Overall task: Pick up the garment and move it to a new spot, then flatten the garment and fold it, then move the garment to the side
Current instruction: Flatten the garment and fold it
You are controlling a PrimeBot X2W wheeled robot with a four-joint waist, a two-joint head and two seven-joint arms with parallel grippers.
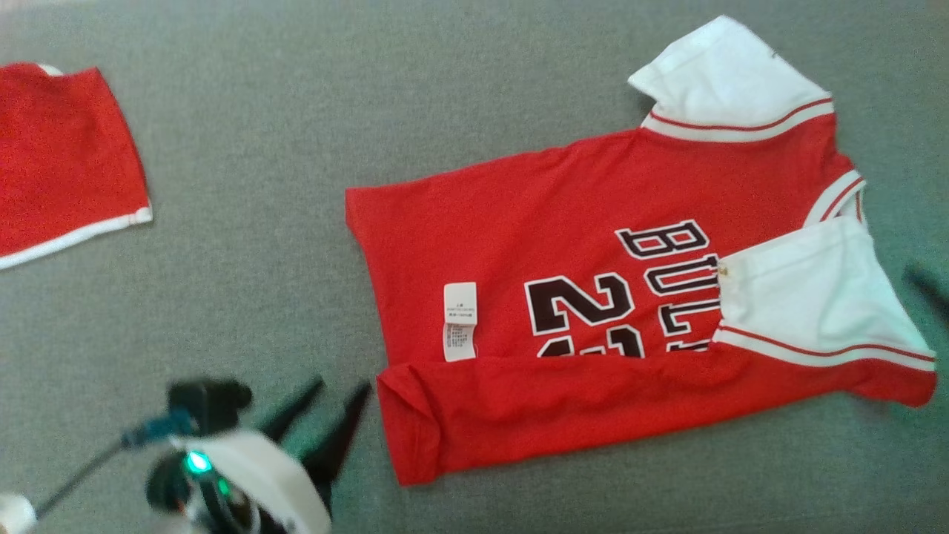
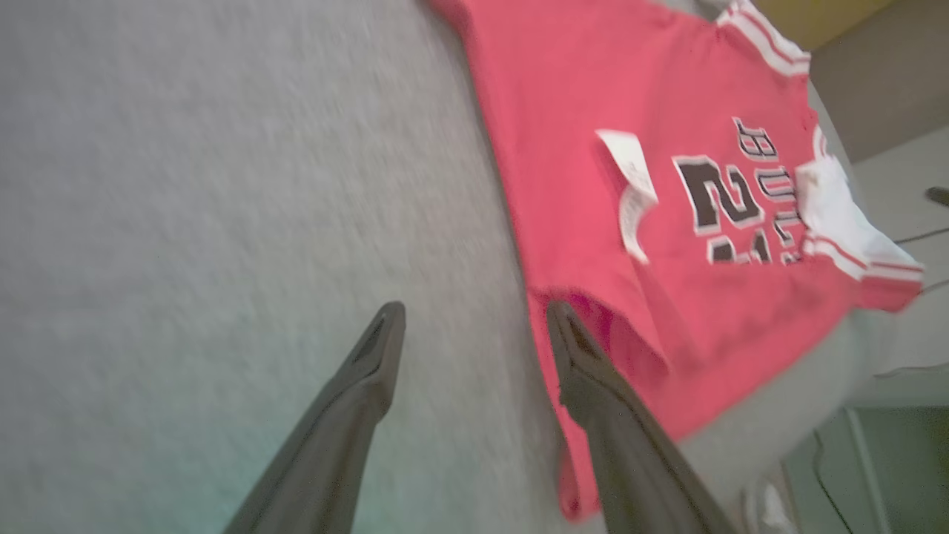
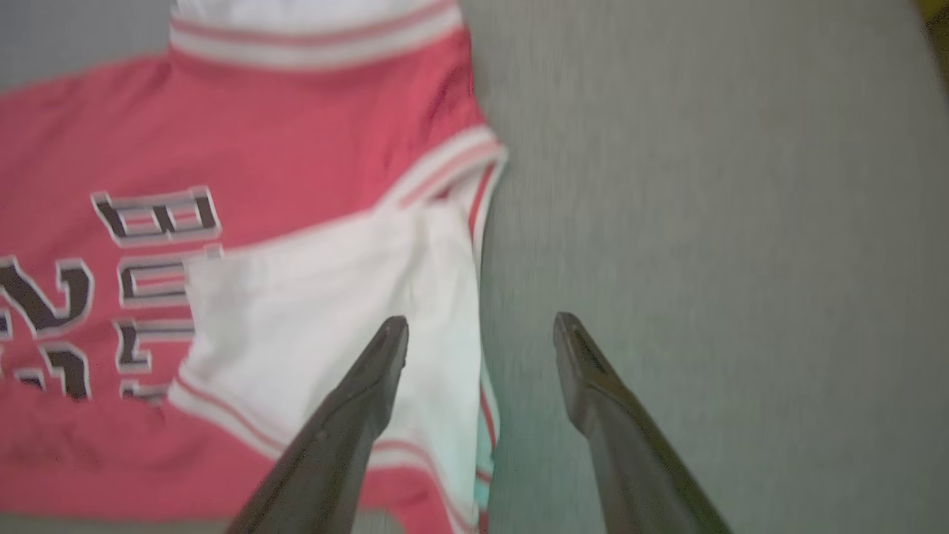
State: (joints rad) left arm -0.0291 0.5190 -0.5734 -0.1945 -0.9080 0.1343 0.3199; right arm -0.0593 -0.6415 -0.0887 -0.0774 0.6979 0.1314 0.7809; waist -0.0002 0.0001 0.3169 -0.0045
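Garment (image 1: 549,215), a red jersey with white sleeves, lies flat on the grey surface (image 1: 259,148) toward three o'clock in the head view, its six o'clock edge folded over. Left gripper (image 1: 343,384) sits at seven o'clock, just beside the fold's corner, fingers spread with nothing between them. Right gripper (image 3: 480,320) is likewise spread wide and empty, one finger showing over the white sleeve (image 3: 311,311). A second red cloth (image 1: 59,156) lies at ten o'clock.

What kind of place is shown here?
Most likely a workbench set up for a robot to practise folding clothes: a wide grey felt-like table, a red jersey spread on it, and a second red garment lying apart at its left.
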